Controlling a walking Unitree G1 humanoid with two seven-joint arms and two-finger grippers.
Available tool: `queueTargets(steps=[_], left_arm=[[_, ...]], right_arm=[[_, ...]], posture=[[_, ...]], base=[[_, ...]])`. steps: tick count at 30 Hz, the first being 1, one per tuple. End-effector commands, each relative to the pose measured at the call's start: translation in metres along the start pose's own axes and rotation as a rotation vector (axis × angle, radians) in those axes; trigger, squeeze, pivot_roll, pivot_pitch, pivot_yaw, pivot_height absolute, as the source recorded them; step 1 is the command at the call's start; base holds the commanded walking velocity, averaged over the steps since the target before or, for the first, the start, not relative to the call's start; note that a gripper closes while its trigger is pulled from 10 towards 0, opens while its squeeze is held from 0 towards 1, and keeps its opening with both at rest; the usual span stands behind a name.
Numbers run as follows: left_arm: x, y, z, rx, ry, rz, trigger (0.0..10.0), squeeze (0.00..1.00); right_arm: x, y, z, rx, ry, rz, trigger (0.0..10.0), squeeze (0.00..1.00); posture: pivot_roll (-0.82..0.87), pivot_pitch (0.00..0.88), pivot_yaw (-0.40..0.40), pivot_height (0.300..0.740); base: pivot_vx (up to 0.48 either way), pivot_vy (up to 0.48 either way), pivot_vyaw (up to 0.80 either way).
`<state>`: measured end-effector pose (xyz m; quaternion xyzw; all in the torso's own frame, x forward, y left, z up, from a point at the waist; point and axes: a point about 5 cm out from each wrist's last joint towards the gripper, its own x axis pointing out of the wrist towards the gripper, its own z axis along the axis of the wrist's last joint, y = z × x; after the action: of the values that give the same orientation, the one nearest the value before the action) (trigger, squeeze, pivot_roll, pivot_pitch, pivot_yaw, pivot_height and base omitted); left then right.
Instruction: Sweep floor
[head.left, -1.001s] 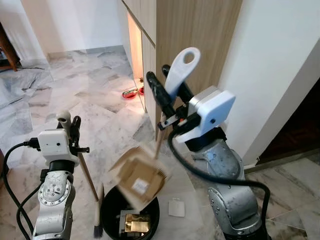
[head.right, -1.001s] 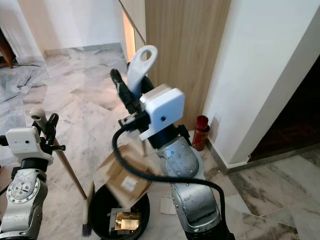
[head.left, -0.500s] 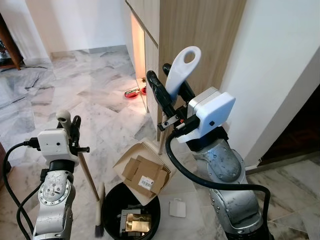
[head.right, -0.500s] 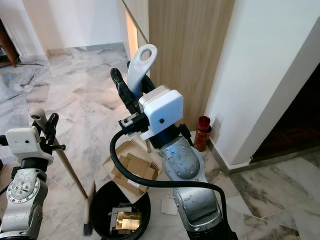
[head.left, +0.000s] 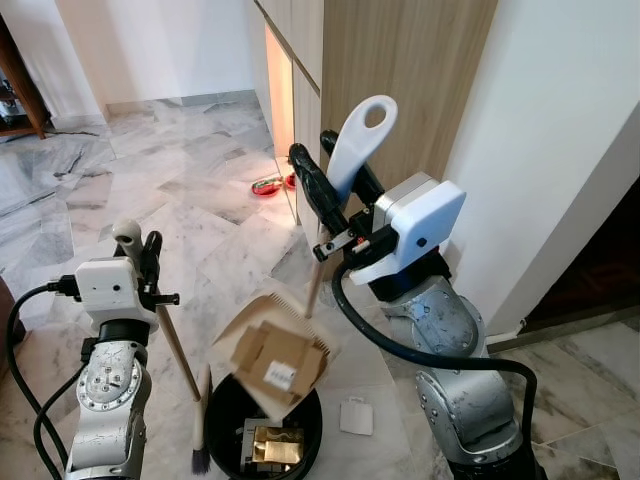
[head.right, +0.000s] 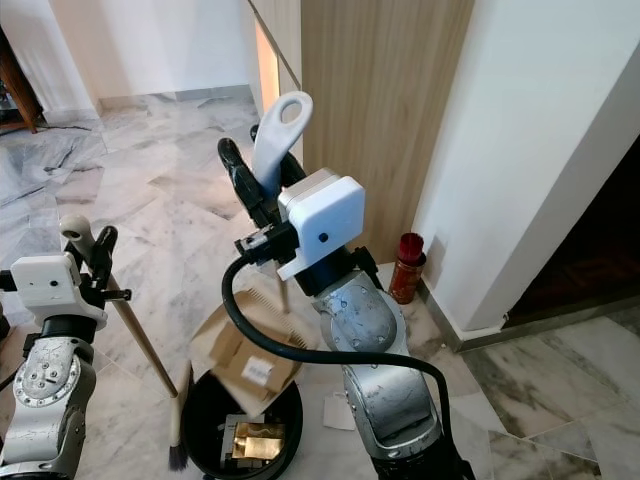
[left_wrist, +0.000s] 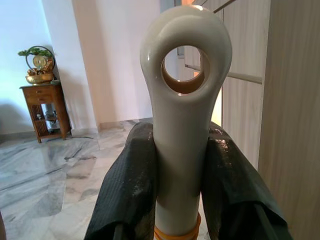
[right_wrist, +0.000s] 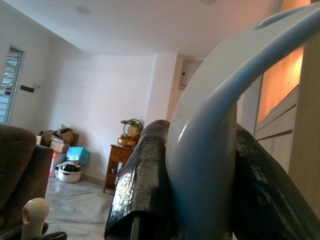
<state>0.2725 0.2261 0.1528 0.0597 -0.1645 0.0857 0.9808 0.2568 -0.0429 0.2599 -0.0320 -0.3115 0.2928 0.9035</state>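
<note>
My right gripper (head.left: 333, 180) is shut on the white looped handle of a dustpan (head.left: 360, 135), held upright in front of me. The beige pan (head.left: 262, 312) hangs tilted over a black bin (head.left: 222, 415) and carries a piece of cardboard (head.left: 280, 362). Its handle (right_wrist: 210, 150) sits between black fingers (right_wrist: 142, 180) in the right wrist view. On my left, the left gripper (head.left: 138, 250) is shut on the cream top of a broom (left_wrist: 185, 125). The broom's wooden stick (head.left: 178, 350) slants down to its brush (head.left: 197, 455) beside the bin.
A gold box (head.left: 265, 448) lies inside the bin. A small white card (head.left: 353, 415) is on the marble floor by my base. A wooden cabinet (head.left: 400, 80) and white wall stand close ahead and right, with a red can (head.right: 407, 268) at the corner and a red bowl (head.left: 267, 184) farther off.
The dustpan lay flatter half a second ago; now it is tipped down over the bin again, with the cardboard blurred. The broom and left gripper have stayed put.
</note>
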Motion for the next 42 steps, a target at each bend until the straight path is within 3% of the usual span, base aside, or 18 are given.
queueTargets(steps=[1,4,14,21,23,42], left_arm=[[0.0051,-0.0007,0.009,0.002,-0.058,-0.005,10.0,0.0],[0.0054,-0.0009,0.009,0.002,-0.058,-0.006,10.0,0.0],[0.0059,-0.0017,0.0094,0.001,-0.06,-0.01,10.0,0.0],[0.0059,-0.0022,0.0091,0.0,-0.058,-0.012,10.0,0.0],[0.0054,-0.0023,0.0088,0.0,-0.056,-0.011,10.0,0.0],[0.0061,-0.002,0.0093,0.0,-0.058,-0.013,10.0,0.0]], right_arm=[[0.0047,-0.0011,0.0138,0.017,-0.082,-0.003,10.0,0.0],[0.005,-0.0026,0.012,0.084,-0.069,-0.017,10.0,0.0],[0.005,-0.0001,0.0096,0.118,-0.05,0.017,10.0,0.0],[0.0046,0.0005,0.007,0.219,-0.024,0.021,10.0,0.0],[0.0049,-0.003,0.0106,0.081,-0.056,0.024,10.0,0.0],[0.0035,0.0012,0.013,-0.103,-0.098,0.063,10.0,0.0]], posture=[[0.11,0.0,0.008,0.74],[0.11,0.0,0.008,0.74],[0.11,0.0,0.008,0.74],[0.11,0.0,0.008,0.74],[0.11,0.0,0.008,0.74],[0.11,0.0,0.008,0.74]], base=[[0.0,0.0,0.0],[0.0,0.0,0.0],[0.0,0.0,0.0],[0.0,0.0,0.0],[0.0,0.0,0.0],[0.0,0.0,0.0]])
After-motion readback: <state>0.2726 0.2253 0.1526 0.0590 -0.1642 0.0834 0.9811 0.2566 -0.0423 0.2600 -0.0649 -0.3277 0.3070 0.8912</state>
